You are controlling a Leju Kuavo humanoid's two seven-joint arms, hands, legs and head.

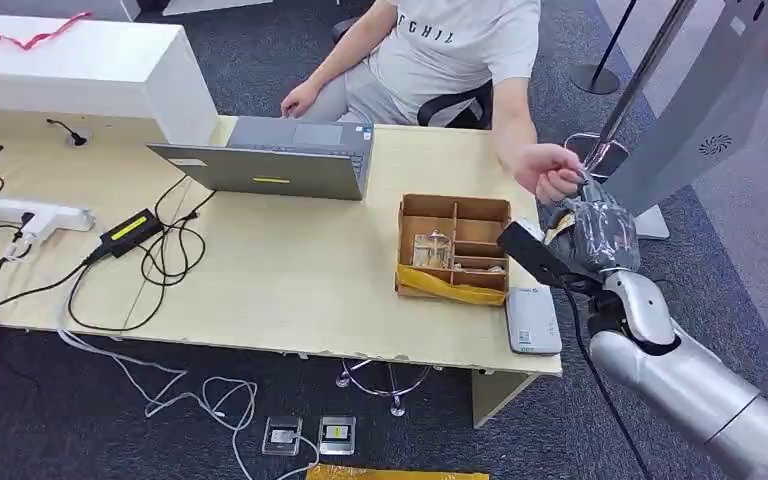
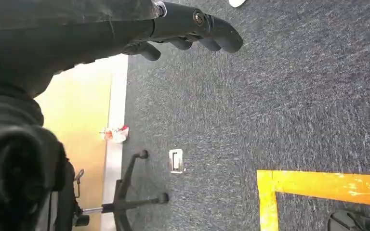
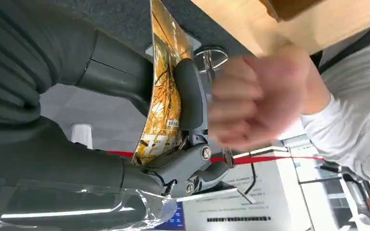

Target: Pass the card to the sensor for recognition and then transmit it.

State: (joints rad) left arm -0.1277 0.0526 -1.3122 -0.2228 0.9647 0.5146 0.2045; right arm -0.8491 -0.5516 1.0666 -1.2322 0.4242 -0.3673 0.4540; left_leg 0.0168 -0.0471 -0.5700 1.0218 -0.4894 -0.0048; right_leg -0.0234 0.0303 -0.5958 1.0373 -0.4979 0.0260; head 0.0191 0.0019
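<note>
Card (image 3: 166, 103), yellow and orange print, sits clamped in the right hand (image 3: 125, 115): in the right wrist view the thick thumb (image 3: 190, 96) presses its face and bends it into a curve. In the head view that hand (image 1: 598, 235) is raised off the table's right end, just past the edge, wrapped in clear film, with the silver arm (image 1: 700, 385) coming up from below.

A person's hand (image 1: 548, 170), loosely closed, is right beside the robot's right hand at the card's upper end; whether it touches the card I cannot tell, since it is blurred in the wrist view (image 3: 255, 101). The person sits behind the table (image 1: 290, 270) in a grey shirt.

On the table near the right edge lies a flat grey sensor (image 1: 533, 320), just beside a cardboard box (image 1: 454, 248) with compartments. A laptop (image 1: 270, 160) stands further back, with cables and a power brick (image 1: 130, 230) to the left.

The left hand (image 2: 183, 31) hangs over dark carpet, fingers slightly curled and apart, holding nothing. A chair base (image 2: 130, 192) and yellow floor tape (image 2: 318, 185) lie beneath it.
</note>
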